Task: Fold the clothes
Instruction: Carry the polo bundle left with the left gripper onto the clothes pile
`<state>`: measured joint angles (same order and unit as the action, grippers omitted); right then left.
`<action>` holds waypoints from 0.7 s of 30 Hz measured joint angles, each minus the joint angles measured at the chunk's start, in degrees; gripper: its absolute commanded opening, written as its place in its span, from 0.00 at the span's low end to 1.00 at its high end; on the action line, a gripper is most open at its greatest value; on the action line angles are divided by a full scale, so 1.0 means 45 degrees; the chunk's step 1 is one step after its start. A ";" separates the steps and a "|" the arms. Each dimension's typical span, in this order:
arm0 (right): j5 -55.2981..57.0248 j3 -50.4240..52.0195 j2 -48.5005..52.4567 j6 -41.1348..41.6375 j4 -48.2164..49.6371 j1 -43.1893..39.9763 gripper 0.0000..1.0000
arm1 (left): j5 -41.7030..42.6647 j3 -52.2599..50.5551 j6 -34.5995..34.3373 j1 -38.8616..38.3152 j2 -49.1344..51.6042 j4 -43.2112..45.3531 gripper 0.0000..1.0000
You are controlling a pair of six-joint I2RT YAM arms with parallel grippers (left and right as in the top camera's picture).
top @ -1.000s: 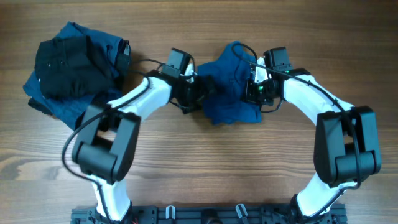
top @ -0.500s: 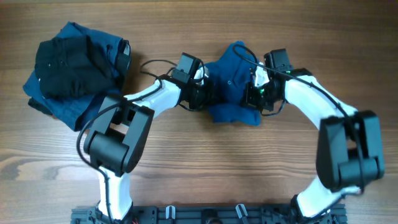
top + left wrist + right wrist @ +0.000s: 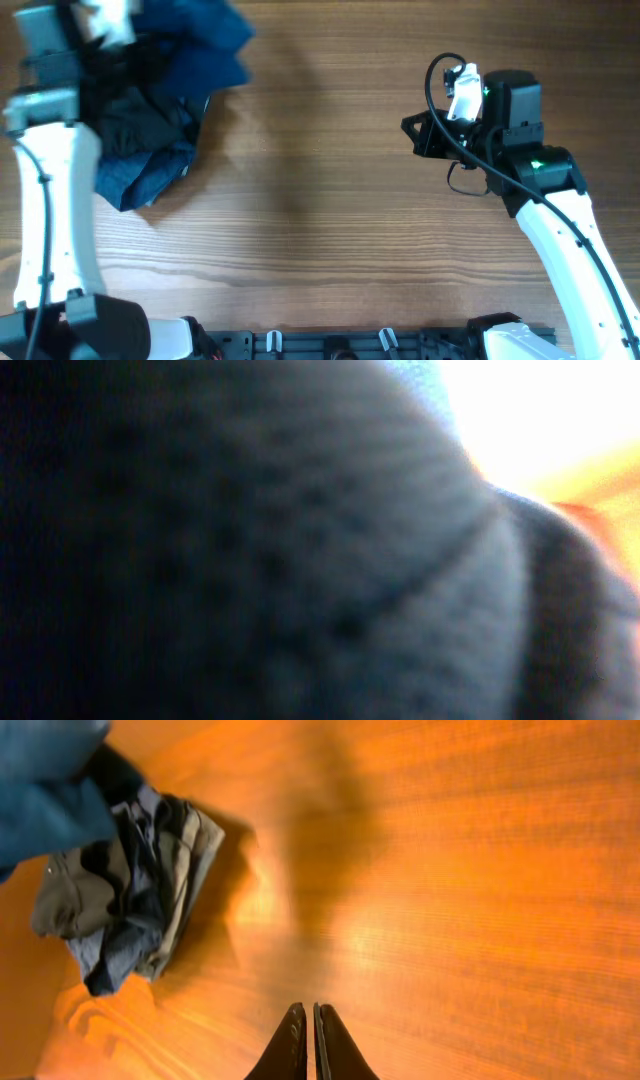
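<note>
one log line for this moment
left gripper: jaws hidden by blue shirt, above clothes pile | right gripper: shut, empty, over table

Wooden table (image 3: 330,230) with warm brown grain running side to side, carrying at its far-left corner a crumpled heap of clothes (image 3: 140,150) lying straight on the wood: black garment (image 3: 140,120) uppermost, darker blue garment (image 3: 135,178) spread beneath it, spilling toward the near side.
</note>
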<state>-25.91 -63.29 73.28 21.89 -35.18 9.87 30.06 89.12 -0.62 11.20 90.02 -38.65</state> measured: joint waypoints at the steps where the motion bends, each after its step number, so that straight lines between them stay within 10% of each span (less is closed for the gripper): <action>1: -0.0005 0.0000 0.0000 0.0010 -0.0204 0.0000 0.04 | -0.0214 -0.0010 0.0510 0.1078 0.0214 -0.0369 0.04; 5: -0.0005 0.0000 0.0000 0.0097 -0.0364 0.0000 0.04 | -0.0699 -0.0058 0.1535 0.3332 0.1443 -0.1923 0.21; 7: -0.0005 0.0000 0.0000 0.0282 -0.0359 0.0000 0.04 | -0.1025 -0.0078 0.1763 0.3779 0.2210 -0.3177 0.80; 9: -0.0044 0.0000 0.0000 0.0427 -0.0359 0.0000 0.04 | -0.1909 -0.0058 0.0612 0.3842 0.2535 -0.3866 1.00; 21: -0.0248 0.0000 -0.0758 0.0384 -0.0355 0.0000 0.05 | -0.4070 0.3157 -0.2715 0.6577 0.1122 -0.9330 1.00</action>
<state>-27.03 -63.29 69.87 23.62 -36.77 9.87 11.75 103.33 -12.84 40.80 95.07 -80.64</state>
